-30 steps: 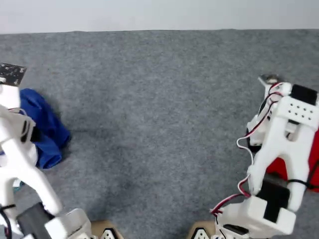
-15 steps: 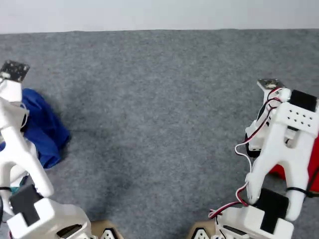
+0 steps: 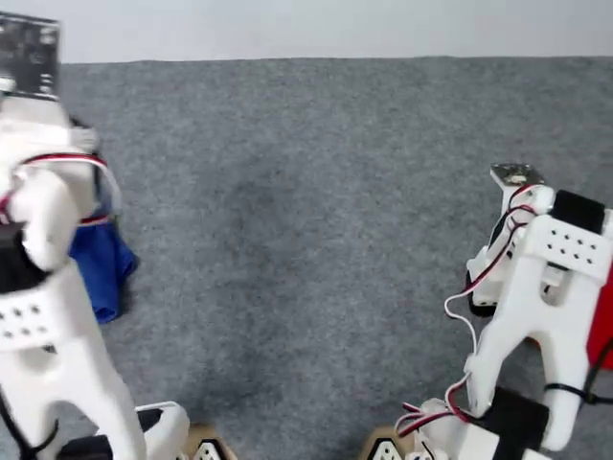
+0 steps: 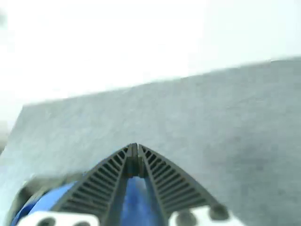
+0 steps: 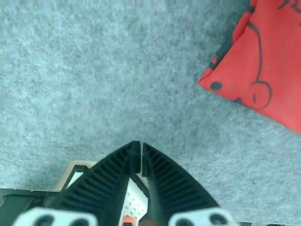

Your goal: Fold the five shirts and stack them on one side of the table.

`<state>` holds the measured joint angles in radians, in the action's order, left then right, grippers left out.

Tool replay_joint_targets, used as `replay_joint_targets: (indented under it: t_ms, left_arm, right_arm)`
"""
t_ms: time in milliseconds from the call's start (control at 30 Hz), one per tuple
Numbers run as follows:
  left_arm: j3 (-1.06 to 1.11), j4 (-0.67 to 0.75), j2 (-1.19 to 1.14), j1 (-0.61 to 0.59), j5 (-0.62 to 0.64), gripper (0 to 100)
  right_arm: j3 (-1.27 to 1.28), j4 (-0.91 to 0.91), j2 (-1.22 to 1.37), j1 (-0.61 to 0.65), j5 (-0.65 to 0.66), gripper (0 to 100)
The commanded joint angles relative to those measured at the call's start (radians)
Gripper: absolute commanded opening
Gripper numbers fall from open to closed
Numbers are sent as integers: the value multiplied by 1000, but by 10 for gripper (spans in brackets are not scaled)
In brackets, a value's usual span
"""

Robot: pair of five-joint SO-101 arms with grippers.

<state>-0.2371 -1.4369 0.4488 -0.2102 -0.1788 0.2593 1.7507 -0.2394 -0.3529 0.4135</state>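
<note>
A blue shirt (image 3: 103,266) lies bunched at the table's left side, under my raised left arm (image 3: 43,249). In the left wrist view my left gripper (image 4: 136,154) is shut, with nothing in it; blue shirt cloth (image 4: 136,202) shows through the gap between its fingers near their base. A red shirt (image 5: 263,61) with black print lies folded on the grey mat at the right edge (image 3: 603,331), beside my right arm (image 3: 546,287). My right gripper (image 5: 141,147) is shut with nothing in it, a little above the mat and apart from the red shirt.
Grey felt (image 3: 306,192) covers the whole table, with wide free room in the middle. A white wall (image 3: 306,29) runs along the far edge. Both arm bases (image 3: 383,448) stand at the near edge.
My left arm has risen high and the blue shirt has stayed where it lay, now more hidden by the arm. The right arm shifted slightly.
</note>
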Motion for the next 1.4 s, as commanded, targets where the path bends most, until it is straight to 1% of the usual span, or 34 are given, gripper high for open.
replay_joint_targets:
  t_ms: [0,100,167,200,300,433,500,567,633,800,900,967,1100,1200,1367]
  left_arm:
    - [-33,-48,25,91,-34,6]
    - [5,-192,-34,71,-189,8]
    - [59,-273,-86,9,-310,9]
    - [93,-292,-112,-20,-361,21]
    - [168,-292,-184,-135,-445,99]
    - [208,-235,-288,-275,-514,209]
    - [208,-199,-361,-333,-569,231]
    - [206,-175,-436,-367,-638,232]
    - [205,-146,-514,-385,-678,232]
    - [202,-66,-680,-387,-723,232]
    - [202,-8,-749,-374,-718,217]
    - [202,28,-775,-371,-718,162]
    - [202,58,-809,-359,-718,2]
    - [202,55,-798,-353,-712,3]
    - [202,55,-677,-351,-598,3]
  right_arm:
    - [0,44,-68,10,-6,9]
    - [0,44,-84,8,-6,9]
    - [0,44,-85,8,-6,9]
    - [2,44,-85,8,-6,9]
    - [20,44,-85,10,-6,9]
    - [58,44,-85,10,-5,9]
    - [72,44,-85,10,-5,9]
    - [75,44,-85,10,-5,9]
    - [75,44,-85,10,-5,9]
    - [75,44,-85,10,-3,9]
    - [75,44,-85,10,-5,9]
    - [75,44,-85,10,-5,9]
    - [75,44,-85,10,-6,9]
    - [75,44,-84,10,-8,9]
    - [75,44,-85,10,-8,9]
